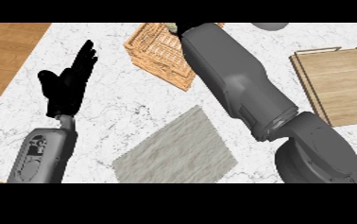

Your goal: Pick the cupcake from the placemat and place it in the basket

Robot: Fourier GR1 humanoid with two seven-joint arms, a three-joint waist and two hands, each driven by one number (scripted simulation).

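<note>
Head view. Marble counter (118,109) across most of the frame, with a strip of brown wood (17,48) at ten o'clock. Grey placemat (178,150) lying bare at six o'clock, set at an angle. Wicker basket (159,55) at twelve o'clock, well apart from the placemat, its right part covered by the right forearm (237,81). Forearm stretched from the five o'clock corner up over the basket to the top edge. Right hand hidden beyond the forearm's end; cannot tell how its fingers stand. Small greenish-pale bit (170,27) just showing at the forearm's tip above the basket, perhaps the cupcake, too little visible to be sure. Left hand (70,83) at nine o'clock, fingers straight and spread, pointing up, holding nothing, resting above the counter. Wooden board (335,83) at three o'clock, cut by the right edge. Grey rounded object (270,26) at one o'clock, mostly cropped.
</note>
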